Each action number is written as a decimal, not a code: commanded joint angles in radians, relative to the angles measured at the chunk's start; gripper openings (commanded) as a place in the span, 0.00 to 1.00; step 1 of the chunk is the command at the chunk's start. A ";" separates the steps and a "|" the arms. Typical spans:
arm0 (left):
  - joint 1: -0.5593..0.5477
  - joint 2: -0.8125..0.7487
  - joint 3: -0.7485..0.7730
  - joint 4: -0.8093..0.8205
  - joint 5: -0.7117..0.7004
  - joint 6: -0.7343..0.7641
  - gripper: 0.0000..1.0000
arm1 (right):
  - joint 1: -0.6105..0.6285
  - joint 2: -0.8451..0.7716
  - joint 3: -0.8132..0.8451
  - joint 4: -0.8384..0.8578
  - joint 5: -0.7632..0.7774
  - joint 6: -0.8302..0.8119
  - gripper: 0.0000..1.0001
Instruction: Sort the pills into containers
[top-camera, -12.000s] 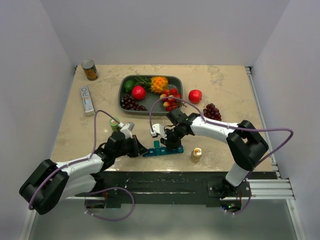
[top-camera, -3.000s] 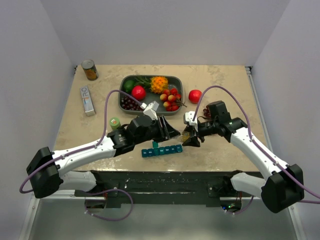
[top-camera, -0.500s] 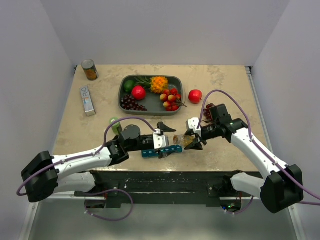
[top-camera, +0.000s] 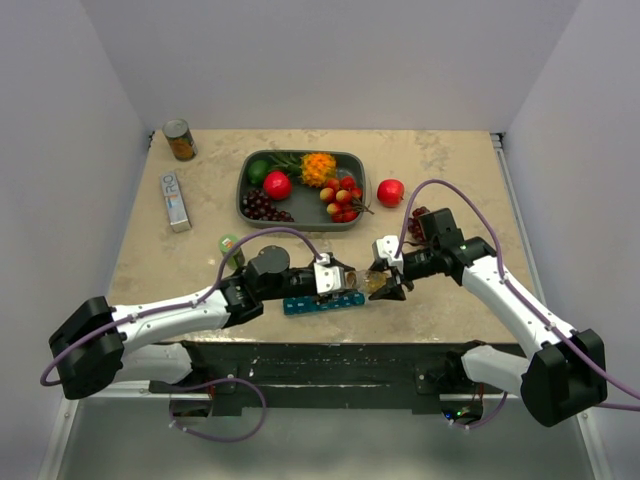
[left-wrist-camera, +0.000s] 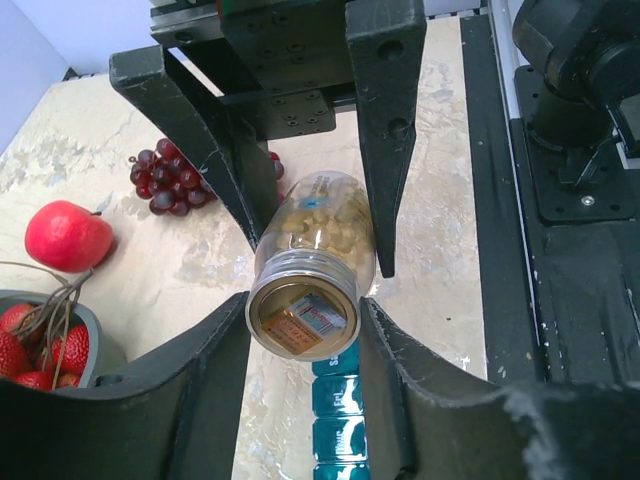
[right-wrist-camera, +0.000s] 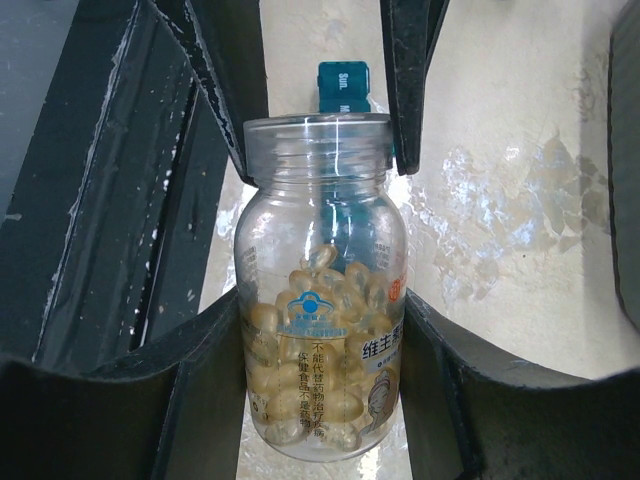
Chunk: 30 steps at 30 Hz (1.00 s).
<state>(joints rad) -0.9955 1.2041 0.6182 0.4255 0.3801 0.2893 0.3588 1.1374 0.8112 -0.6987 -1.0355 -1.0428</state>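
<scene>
A clear pill bottle (top-camera: 372, 283) of yellow softgels lies on its side in the air, its mouth pointing left, with a clear cap on it. My right gripper (top-camera: 387, 283) is shut on its body (right-wrist-camera: 322, 330). My left gripper (top-camera: 343, 279) is closing round the bottle's cap, and its fingers (left-wrist-camera: 385, 330) touch the rim (left-wrist-camera: 303, 315) on both sides. The teal-blue pill-organiser strip (top-camera: 322, 300) lies on the table just below the mouth, lids shut. It also shows under the bottle in the left wrist view (left-wrist-camera: 340, 400) and beyond it in the right wrist view (right-wrist-camera: 342, 85).
A dark grey fruit tray (top-camera: 243, 200) stands behind. A red apple (top-camera: 390, 191) and dark grapes (top-camera: 420, 214) lie to its right. A small green bottle (top-camera: 229, 243), a white box (top-camera: 175, 200) and a can (top-camera: 179, 139) are on the left. The table's black front rail (top-camera: 350, 360) is close.
Half a second ago my left gripper was wide open beside the bottle's mouth; now it is closing on the cap. The right gripper and bottle have held still.
</scene>
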 joint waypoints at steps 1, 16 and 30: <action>0.000 -0.009 0.046 0.033 -0.006 -0.044 0.38 | -0.003 -0.016 0.013 0.002 -0.032 -0.017 0.00; 0.001 -0.064 0.103 -0.140 -0.237 -1.142 0.00 | -0.004 -0.019 0.005 0.048 0.000 0.032 0.00; 0.004 -0.181 0.107 -0.353 -0.394 -1.754 0.00 | -0.003 -0.021 0.005 0.053 -0.001 0.038 0.00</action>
<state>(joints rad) -0.9951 1.0279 0.6975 0.1001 0.0135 -1.3033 0.3576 1.1366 0.8108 -0.6689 -1.0286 -1.0103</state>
